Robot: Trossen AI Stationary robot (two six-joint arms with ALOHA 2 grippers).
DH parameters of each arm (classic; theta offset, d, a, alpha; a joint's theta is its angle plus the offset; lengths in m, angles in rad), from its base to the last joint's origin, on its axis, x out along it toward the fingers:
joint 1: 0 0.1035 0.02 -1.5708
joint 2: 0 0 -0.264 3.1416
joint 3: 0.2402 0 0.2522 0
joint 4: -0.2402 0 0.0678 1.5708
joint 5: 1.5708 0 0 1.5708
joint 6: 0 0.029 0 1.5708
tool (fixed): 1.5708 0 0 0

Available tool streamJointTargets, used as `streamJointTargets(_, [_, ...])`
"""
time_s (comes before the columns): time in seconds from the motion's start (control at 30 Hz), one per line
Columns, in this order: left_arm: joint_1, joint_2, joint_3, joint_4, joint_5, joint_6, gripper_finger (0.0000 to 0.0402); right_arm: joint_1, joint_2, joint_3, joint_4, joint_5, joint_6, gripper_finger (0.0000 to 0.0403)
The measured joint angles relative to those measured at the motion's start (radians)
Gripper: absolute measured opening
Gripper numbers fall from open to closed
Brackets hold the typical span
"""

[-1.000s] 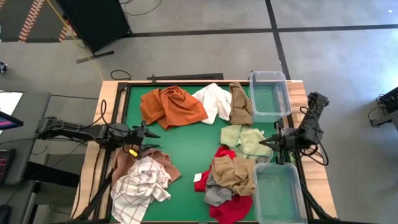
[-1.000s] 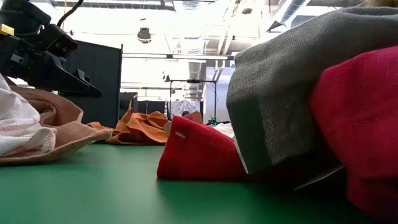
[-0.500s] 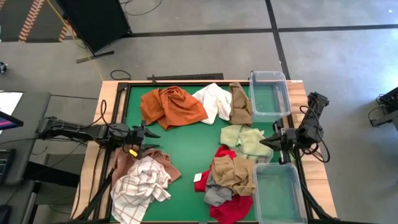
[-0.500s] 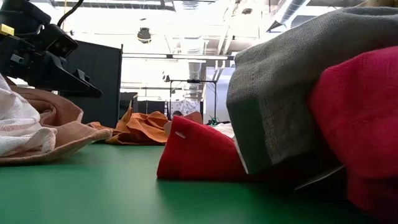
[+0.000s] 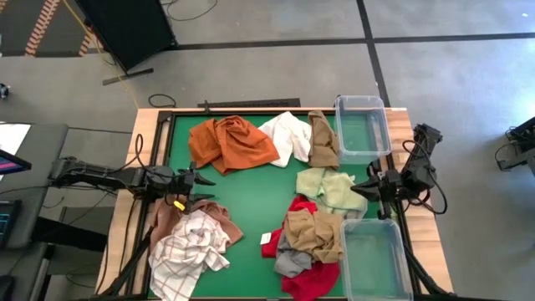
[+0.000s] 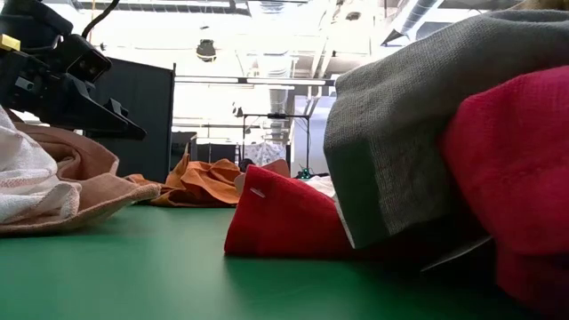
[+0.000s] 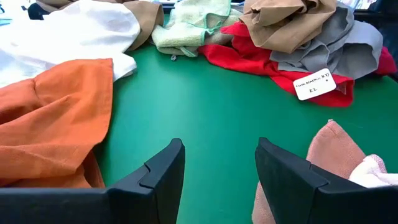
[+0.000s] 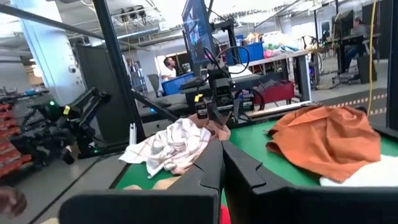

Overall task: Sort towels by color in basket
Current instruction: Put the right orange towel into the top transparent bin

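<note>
Towels lie in loose heaps on the green table. A rust orange one (image 5: 230,142), a white one (image 5: 288,134) and a brown one (image 5: 322,140) are at the far side. A pale green one (image 5: 328,189) is at the right. Tan (image 5: 313,234), grey (image 5: 291,261) and red (image 5: 313,280) ones are piled near right. A white-with-red-check towel (image 5: 188,251) lies on a pinkish-brown one (image 5: 167,219) near left. Two clear baskets (image 5: 362,125) (image 5: 374,259) stand along the right edge. My left gripper (image 5: 194,188) hovers open at the left edge, its fingers over bare table (image 7: 219,180). My right gripper (image 5: 355,189) is shut beside the pale green towel.
Bare green table (image 5: 251,196) lies in the middle between the heaps. A white label (image 7: 314,84) sticks out from the red towel. Wooden table edges frame the mat. Beyond the table are a dark panel (image 5: 125,29) and room equipment.
My right gripper has rolled about its own pointing line while staying in place, still shut. The towels and my left gripper have not moved.
</note>
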Motion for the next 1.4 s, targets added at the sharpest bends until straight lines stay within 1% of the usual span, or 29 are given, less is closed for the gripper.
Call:
streamJointTargets(0.23, [0.0, 0.0, 0.0, 0.0, 0.0, 0.0, 0.0185, 0.0, 0.0, 0.0, 0.007, 0.0, -0.019, 0.0033])
streamJointTargets(0.4, [0.0, 0.0, 0.0, 0.0, 0.0, 0.0, 0.0185, -0.011, 0.0, 0.0, 0.08, -0.003, -0.022, 0.0033])
streamJointTargets(0.47, [0.0, 0.0, 0.0, 0.0, 0.0, 0.0, 0.0185, -0.028, 0.001, 0.0, 0.117, -0.01, -0.059, 0.0033])
streamJointTargets(0.63, [0.0, 0.0, 0.0, 0.0, 0.0, 0.0, 0.0185, -0.093, 0.011, 0.0, 0.234, -0.092, -0.198, 0.0048])
streamJointTargets(0.83, [0.0, 0.0, 0.0, 0.0, 0.0, 0.0, 0.0185, -0.185, 0.075, 0.005, 0.365, -0.207, -0.289, 0.0091])
streamJointTargets(1.0, [0.0, 0.0, 0.0, 0.0, 0.0, 0.0, 0.0185, -0.269, 0.182, 0.069, 0.371, -0.305, -0.274, 0.0147])
streamJointTargets(1.2, [0.0, 0.0, 0.0, 0.0, 0.0, 0.0, 0.0185, -0.366, 0.374, 0.178, 0.37, -0.397, -0.255, 0.0217])
streamJointTargets(1.3, [0.0, 0.0, 0.0, 0.0, 0.0, 0.0, 0.0185, -0.408, 0.479, 0.232, 0.368, -0.403, -0.25, 0.0236])
streamJointTargets(1.4, [0.0, 0.0, 0.0, 0.0, 0.0, 0.0, 0.0185, -0.452, 0.589, 0.285, 0.369, -0.403, -0.229, 0.0242])
